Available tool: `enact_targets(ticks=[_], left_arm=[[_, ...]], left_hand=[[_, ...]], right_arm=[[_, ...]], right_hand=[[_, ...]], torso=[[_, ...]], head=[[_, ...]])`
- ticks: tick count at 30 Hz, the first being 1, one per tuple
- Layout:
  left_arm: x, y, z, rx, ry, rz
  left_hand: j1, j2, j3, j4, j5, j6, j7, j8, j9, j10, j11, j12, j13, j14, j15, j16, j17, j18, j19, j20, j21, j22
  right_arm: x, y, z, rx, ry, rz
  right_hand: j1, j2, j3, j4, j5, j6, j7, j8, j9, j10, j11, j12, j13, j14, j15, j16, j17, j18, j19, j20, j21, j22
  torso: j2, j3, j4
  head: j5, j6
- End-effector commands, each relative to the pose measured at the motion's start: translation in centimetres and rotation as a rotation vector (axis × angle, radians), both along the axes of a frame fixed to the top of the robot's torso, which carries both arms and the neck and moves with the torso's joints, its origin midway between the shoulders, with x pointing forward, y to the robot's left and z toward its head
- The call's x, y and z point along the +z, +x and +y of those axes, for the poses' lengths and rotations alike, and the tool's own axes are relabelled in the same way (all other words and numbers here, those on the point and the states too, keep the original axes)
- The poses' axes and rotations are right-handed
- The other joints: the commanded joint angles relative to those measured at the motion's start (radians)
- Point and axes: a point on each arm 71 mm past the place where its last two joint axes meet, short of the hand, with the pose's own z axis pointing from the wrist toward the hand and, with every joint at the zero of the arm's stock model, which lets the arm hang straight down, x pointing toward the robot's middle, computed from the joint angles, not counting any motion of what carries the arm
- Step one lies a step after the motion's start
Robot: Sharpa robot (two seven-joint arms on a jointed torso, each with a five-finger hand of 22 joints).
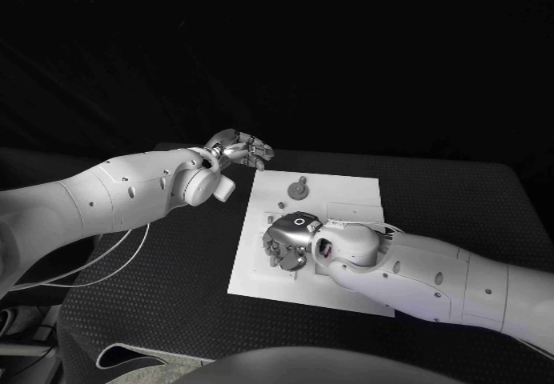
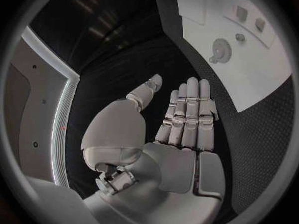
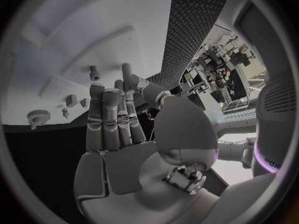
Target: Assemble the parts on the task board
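The white task board (image 1: 347,200) lies in the middle of the black table. A round grey part with a knob (image 1: 298,190) stands near its far edge. My right hand (image 1: 289,240) hovers over the board's left half, fingers closed on a small grey peg. Ahead of those fingers the board (image 3: 56,45) carries a short peg (image 3: 94,73), a toothed round part (image 3: 39,117) and small blocks (image 3: 70,100). My left hand (image 1: 240,150) is just off the board's far left corner, flat and empty (image 2: 184,124). The round part (image 2: 219,49) and small pieces (image 2: 241,13) lie beyond it on the board (image 2: 261,74).
Black textured table (image 1: 162,264) surrounds the board on all sides. A thin white cable (image 1: 104,260) hangs under my left arm. More cable (image 1: 358,222) runs by my right wrist over the board.
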Motion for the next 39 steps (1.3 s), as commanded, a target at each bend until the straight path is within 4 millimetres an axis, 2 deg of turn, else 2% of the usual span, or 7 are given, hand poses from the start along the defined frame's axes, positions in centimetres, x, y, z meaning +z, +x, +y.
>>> enact_targets(ticks=[1,13,24,26,30,37,39], left_arm=[[0.14,0.02,-0.23,-0.014,-0.012,-0.003],[0.14,0.02,-0.06,-0.011,-0.011,-0.003],[0.13,0.03,-0.11,-0.013,-0.012,-0.002],[0.12,0.03,-0.13,-0.013,-0.012,-0.002],[0.11,0.03,-0.15,-0.015,-0.012,0.000],[0.11,0.02,-0.15,-0.015,-0.012,0.000],[0.11,0.00,-0.20,-0.018,-0.013,0.001]], left_hand=[[-0.010,0.004,-0.004,0.001,-0.001,-0.008,-0.002,0.005,-0.001,-0.005,-0.001,0.002,-0.002,0.007,-0.001,-0.004,0.001,0.000,0.003,0.001,-0.007,-0.001],[-0.010,0.004,-0.004,0.001,-0.001,-0.009,-0.002,0.005,-0.002,-0.005,-0.001,0.002,-0.002,0.007,-0.001,-0.005,0.002,0.000,0.003,0.001,-0.007,-0.001],[-0.011,0.004,-0.004,0.002,-0.001,-0.009,-0.002,0.006,-0.002,-0.005,-0.001,0.002,-0.002,0.007,-0.001,-0.006,0.004,0.000,0.003,0.001,-0.007,-0.001],[-0.011,0.004,-0.004,0.002,-0.001,-0.009,-0.002,0.006,-0.002,-0.005,-0.001,0.002,-0.002,0.007,-0.001,-0.006,0.004,0.000,0.003,0.001,-0.007,-0.001],[-0.011,0.004,-0.004,0.002,-0.001,-0.009,-0.002,0.006,-0.002,-0.005,-0.001,0.002,-0.002,0.007,-0.001,-0.006,0.004,0.000,0.003,0.001,-0.007,-0.001],[-0.011,0.004,-0.004,0.002,-0.001,-0.009,-0.002,0.006,-0.002,-0.005,-0.001,0.002,-0.002,0.007,-0.001,-0.006,0.005,0.000,0.003,0.001,-0.007,-0.001],[-0.011,0.004,-0.004,0.002,-0.001,-0.010,-0.002,0.006,-0.002,-0.006,0.000,0.002,-0.002,0.007,-0.001,-0.007,0.005,0.000,0.002,0.002,-0.007,-0.001]], right_arm=[[-0.43,-0.10,-0.13,0.008,-0.033,-0.012],[-0.50,0.01,-0.56,-0.002,-0.040,-0.014],[-0.60,-0.10,-0.20,0.005,-0.035,0.002],[-0.85,-0.18,-0.14,0.006,-0.030,0.019],[-1.22,-0.52,-0.02,0.015,-0.029,0.047],[-1.28,-0.37,-0.26,-0.004,-0.008,0.055],[-1.28,-0.18,-0.48,-0.016,-0.005,0.048]], right_hand=[[-0.003,0.011,0.007,-0.002,0.003,0.005,0.001,0.003,0.002,0.008,0.000,0.002,0.002,0.001,-0.006,0.004,-0.001,0.015,0.004,-0.006,0.005,0.021],[-0.003,0.011,0.008,-0.002,0.003,0.006,0.000,0.003,0.003,0.008,0.000,0.002,0.003,0.000,-0.007,0.005,-0.002,0.015,0.004,-0.007,0.006,0.021],[-0.006,0.008,0.009,-0.001,0.003,0.003,0.001,0.001,0.003,0.006,0.001,-0.001,0.005,-0.002,-0.006,0.006,-0.003,0.015,0.001,-0.006,0.005,0.021],[-0.014,0.000,0.008,0.000,0.002,-0.008,0.006,-0.006,0.001,-0.007,0.006,-0.010,0.004,-0.010,0.000,0.005,-0.006,0.015,-0.005,-0.003,0.002,0.020],[-0.047,-0.037,-0.015,0.011,0.000,-0.044,0.023,-0.028,-0.006,-0.044,0.022,-0.034,-0.002,-0.023,0.016,0.009,-0.009,0.015,-0.015,0.004,0.001,0.021],[-0.098,-0.069,-0.080,0.021,0.000,-0.114,0.047,-0.068,-0.022,-0.084,0.040,-0.061,-0.009,-0.049,0.032,0.018,-0.012,0.015,-0.036,0.010,0.000,0.021],[-0.110,-0.081,-0.092,0.029,0.001,-0.142,0.046,-0.082,-0.030,-0.097,0.046,-0.069,-0.011,-0.069,0.038,0.027,-0.009,0.014,-0.051,0.015,-0.001,0.023]], torso=[[0.000,-0.0003,0.0002],[0.000,0.0006,-0.0004],[0.000,-0.0002,-0.0004],[0.000,-0.0002,-0.0004],[0.000,0.0001,0.0002],[-0.001,-0.0006,-0.0003],[-0.001,-0.0004,-0.0004]], head=[[0.001,-0.002],[0.004,-0.007],[0.004,-0.007],[0.004,-0.007],[0.003,-0.009],[0.001,-0.010],[-0.001,-0.008]])
